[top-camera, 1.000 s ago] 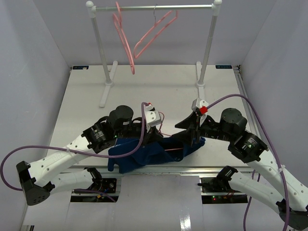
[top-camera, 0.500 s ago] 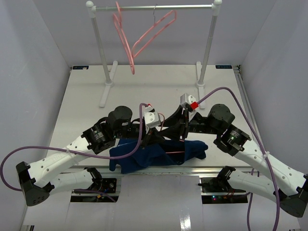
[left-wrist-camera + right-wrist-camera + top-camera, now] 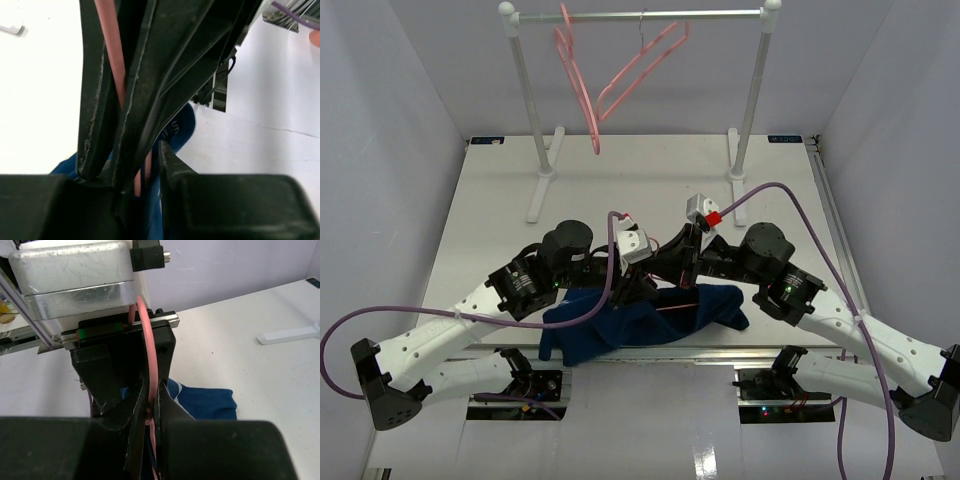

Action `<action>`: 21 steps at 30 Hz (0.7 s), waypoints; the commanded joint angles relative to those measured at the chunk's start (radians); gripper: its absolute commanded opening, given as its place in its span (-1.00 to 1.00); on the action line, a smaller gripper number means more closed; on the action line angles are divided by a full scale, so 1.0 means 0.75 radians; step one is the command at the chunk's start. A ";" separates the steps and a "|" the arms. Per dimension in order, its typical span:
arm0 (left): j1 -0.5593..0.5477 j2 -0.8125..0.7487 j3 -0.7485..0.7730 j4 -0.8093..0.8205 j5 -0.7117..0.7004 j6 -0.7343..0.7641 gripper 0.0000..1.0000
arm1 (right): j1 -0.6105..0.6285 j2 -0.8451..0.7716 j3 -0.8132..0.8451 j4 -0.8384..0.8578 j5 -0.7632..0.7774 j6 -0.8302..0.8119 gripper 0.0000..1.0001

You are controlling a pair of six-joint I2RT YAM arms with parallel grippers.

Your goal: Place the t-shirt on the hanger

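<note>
At the near edge of the white table [image 3: 500,200], the crumpled dark navy-blue cloth t-shirt [image 3: 620,335] lies bunched under both wrists. The thin pink triangular clothes hanger [image 3: 150,345] is over the shirt, one bar showing across the folds. Left gripper [image 3: 117,75] is opening around a hanger rod. Right gripper [image 3: 151,407] pinches the hanger (fingers nearly meeting), directly facing the left one.

The t-shirt [image 3: 620,332], dark navy and crumpled, lies in a long heap along the near edge of the table [image 3: 620,180]. The hanger [image 3: 149,355], a thin pink rod, rises curving from the cloth, pinched in the right claw [image 3: 150,407] as the left claw [image 3: 136,177] opens.
</note>
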 commanded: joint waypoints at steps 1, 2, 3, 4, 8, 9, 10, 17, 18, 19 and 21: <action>-0.019 -0.013 0.170 0.007 -0.104 -0.031 -0.26 | 0.016 -0.071 -0.007 -0.095 0.212 -0.044 -0.84; -0.019 -0.009 0.201 -0.031 -0.153 -0.033 -0.20 | 0.016 -0.085 0.000 -0.130 0.245 -0.055 -0.85; -0.019 -0.006 0.241 -0.068 -0.201 -0.035 -0.13 | 0.015 -0.098 0.013 -0.166 0.278 -0.064 -0.84; -0.019 -0.002 0.282 -0.105 -0.249 -0.037 -0.05 | 0.014 -0.111 0.027 -0.202 0.312 -0.073 -0.84; -0.017 -0.005 0.415 -0.222 -0.404 -0.027 0.07 | 0.014 -0.122 0.102 -0.316 0.410 -0.110 -0.84; -0.017 -0.008 0.438 -0.244 -0.434 -0.022 0.09 | 0.013 -0.120 0.113 -0.360 0.420 -0.115 -0.84; -0.017 -0.010 0.460 -0.265 -0.468 -0.018 0.12 | 0.012 -0.118 0.123 -0.397 0.429 -0.122 -0.84; -0.019 -0.071 0.493 -0.307 -0.587 0.066 0.38 | 0.010 -0.131 0.111 -0.414 0.362 -0.176 -0.84; -0.019 -0.075 0.495 -0.319 -0.583 0.072 0.39 | 0.008 -0.133 0.107 -0.414 0.350 -0.183 -0.84; -0.019 -0.079 0.495 -0.324 -0.578 0.078 0.40 | 0.009 -0.136 0.102 -0.412 0.330 -0.192 -0.84; -0.019 -0.075 0.492 -0.340 -0.562 0.084 0.41 | 0.010 -0.141 0.097 -0.409 0.311 -0.201 -0.85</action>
